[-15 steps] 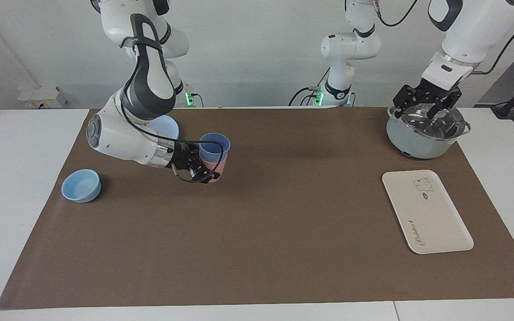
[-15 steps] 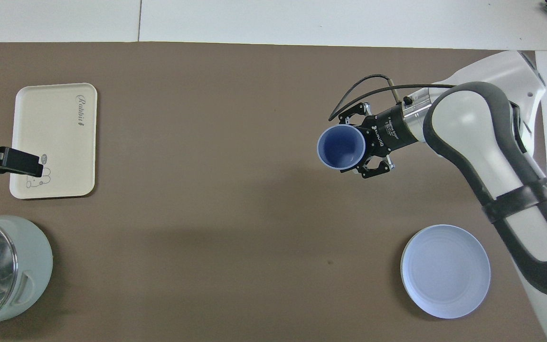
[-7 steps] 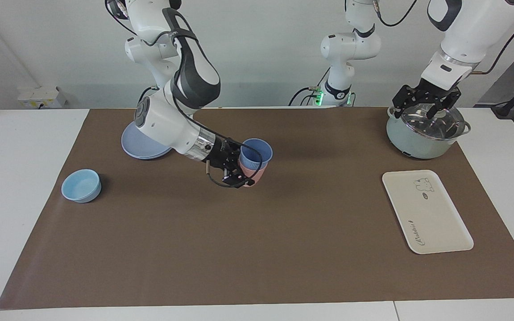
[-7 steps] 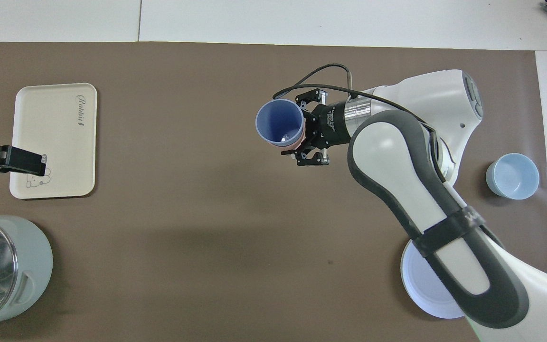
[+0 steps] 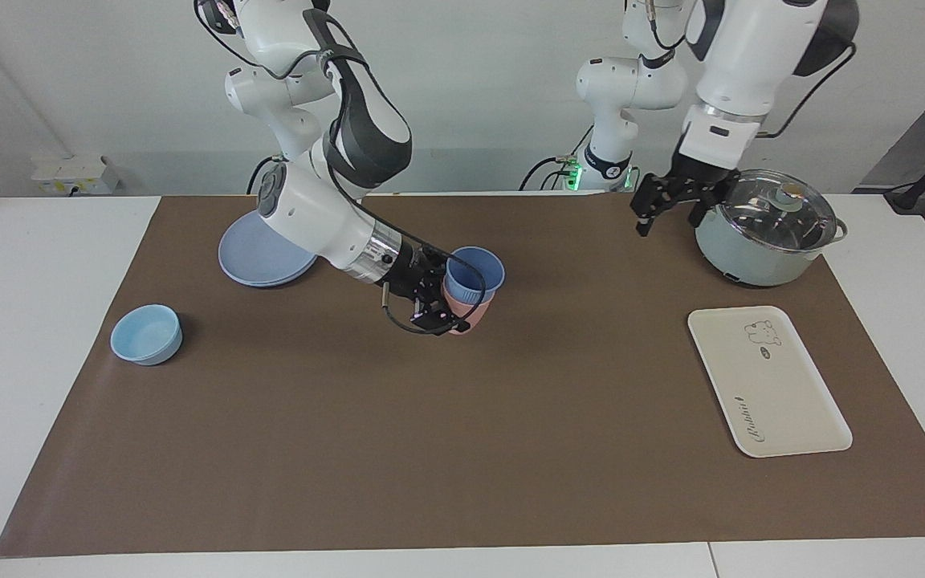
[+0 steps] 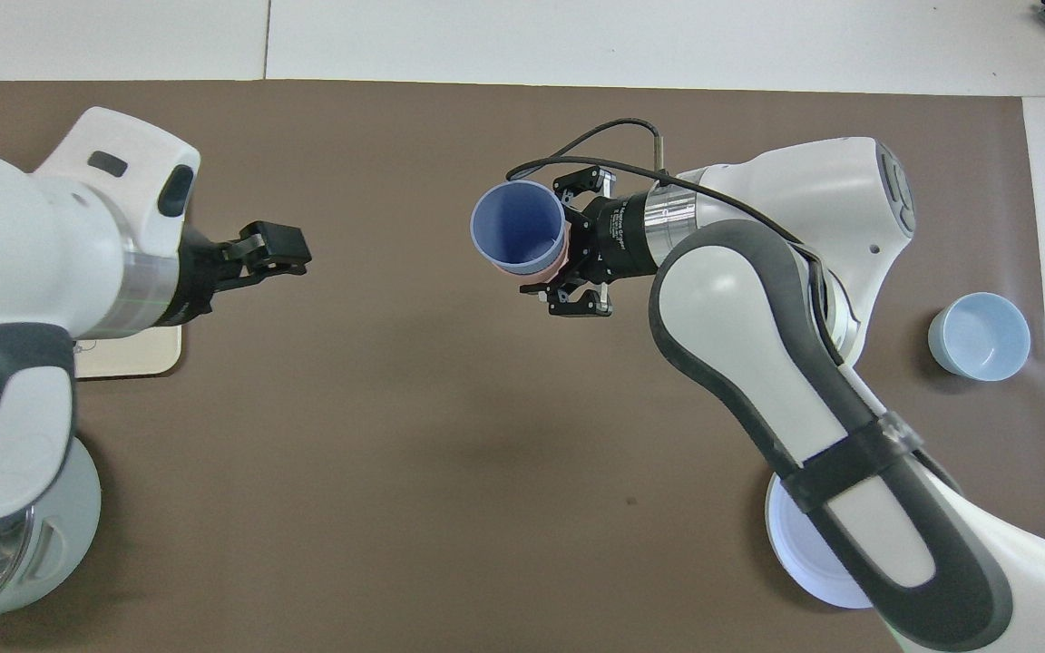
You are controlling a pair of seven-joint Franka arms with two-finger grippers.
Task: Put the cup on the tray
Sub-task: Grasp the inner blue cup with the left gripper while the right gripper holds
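Facing view: right gripper (image 5: 453, 309), jaws pinched on a stacked pair, the periwinkle cup (image 5: 474, 274) nested in a salmon-pink cup (image 5: 462, 315); the grip sits low on the pink outer wall, so both cups ride together, mouths up and tilted a little, over the middle of the brown mat (image 5: 462, 449); the pink base is well clear of the mat. The tray (image 5: 768, 381) lies flat and bare toward the left arm's end of the surface, well apart from the cups, so the carry looks about half done. Left gripper (image 5: 670, 207), jaws spread and holding nothing, hangs in the air beside the lidded pot (image 5: 764, 241), apparently on hand for a handover. A blue plate (image 5: 258, 255) and a light-blue bowl (image 5: 147, 334) rest toward the right arm's end, out of the route. Overhead view: it looks straight into the cup (image 6: 518, 225), which is empty, with only a pink sliver (image 6: 551, 265) showing under its rim; the right gripper (image 6: 577, 240) comes in sideways; the left gripper (image 6: 273, 254) points across the mat at the cups. This view hides nearly all of the tray (image 6: 137, 358) under the left arm, whereas the facing view shows it whole, and only the facing view gives any sense of height.
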